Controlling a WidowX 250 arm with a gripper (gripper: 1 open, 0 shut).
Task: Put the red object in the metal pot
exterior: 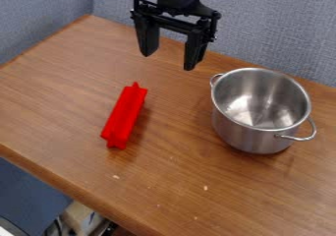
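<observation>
The red object (pixel 125 115) is a long ridged block lying flat on the wooden table (pixel 79 73), a bit left of centre, its length running from upper right to lower left. To its right stands the metal pot (pixel 261 109), round, shiny and empty, with a small loop handle at its lower right. My gripper (pixel 172 50) hangs above the far part of the table, pointing down, with its two black fingers spread apart and nothing between them. It is behind the block and to the upper left of the pot, touching neither.
The table's front edge runs diagonally from the left side to the bottom right. A blue-grey wall stands behind the table. Clutter shows on the floor below the front edge.
</observation>
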